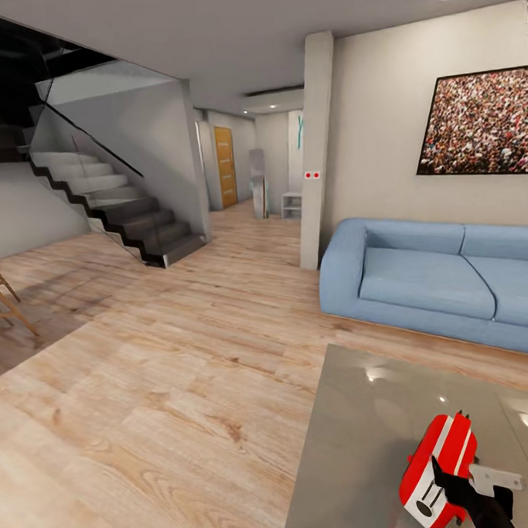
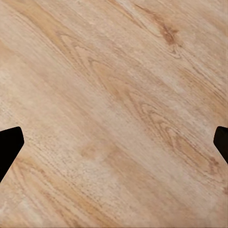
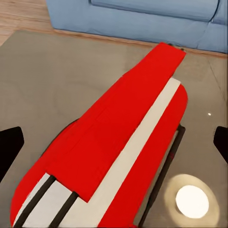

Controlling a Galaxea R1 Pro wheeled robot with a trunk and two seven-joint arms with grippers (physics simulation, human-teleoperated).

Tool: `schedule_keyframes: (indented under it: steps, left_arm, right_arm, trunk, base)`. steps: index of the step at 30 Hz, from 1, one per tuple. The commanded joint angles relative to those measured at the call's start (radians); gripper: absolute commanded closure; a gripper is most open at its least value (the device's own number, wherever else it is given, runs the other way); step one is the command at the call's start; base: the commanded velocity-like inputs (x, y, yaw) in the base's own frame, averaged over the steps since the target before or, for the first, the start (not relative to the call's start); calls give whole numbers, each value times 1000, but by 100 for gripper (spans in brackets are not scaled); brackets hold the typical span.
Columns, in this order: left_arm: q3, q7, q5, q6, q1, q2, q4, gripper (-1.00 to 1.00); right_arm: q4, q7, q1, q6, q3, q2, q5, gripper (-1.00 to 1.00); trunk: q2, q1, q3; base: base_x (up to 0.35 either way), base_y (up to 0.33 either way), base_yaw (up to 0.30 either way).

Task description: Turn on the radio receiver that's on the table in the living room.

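The wide pale plank floor (image 1: 161,362) lies open from the stairs (image 1: 114,206) across to the blue sofa (image 1: 435,278), and a bare strip of it runs between the sofa's front and the far edge of the table (image 1: 358,437). The table's corner juts toward the middle of the room, its top a glossy grey sheet that mirrors the ceiling lights. Near its close edge the radio receiver (image 1: 437,472) lies flat on the glass, a rounded red slab with white stripes and a round dark dial at its near end; a thin dark wire handle runs along one side of it in the right wrist view. The right gripper (image 1: 470,501) hangs just over the radio's near end, its dark fingers spread wide to either side of the red body (image 3: 118,152), touching nothing that I can see. The left gripper (image 2: 114,142) is spread just as wide above bare wood grain. A wooden chair leg (image 1: 7,304) pokes in by the left wall, and a square pillar (image 1: 316,153) stands beside the sofa's arm.
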Motion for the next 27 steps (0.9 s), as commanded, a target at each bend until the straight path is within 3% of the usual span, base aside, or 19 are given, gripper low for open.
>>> schedule_keyframes:
  steps: [1,13,27]
  left_arm:
    - [0,0,0,0,0,0,0,-100]
    - [-1,0,0,-1,0,0,0,-100]
    - [-4,-7,-1,-8,0,1,33,-100]
  right_arm:
    - [0,0,0,0,0,0,0,-100]
    - [0,0,0,0,0,0,2,-100]
    - [-11,-1,0,5,0,-1,13,-100]
  trunk:
    - [0,0,-2]
    - [0,0,-19]
    - [0,0,-20]
  base:
    - [0,0,-106]
    - [0,0,-83]
    - [0,0,-2]
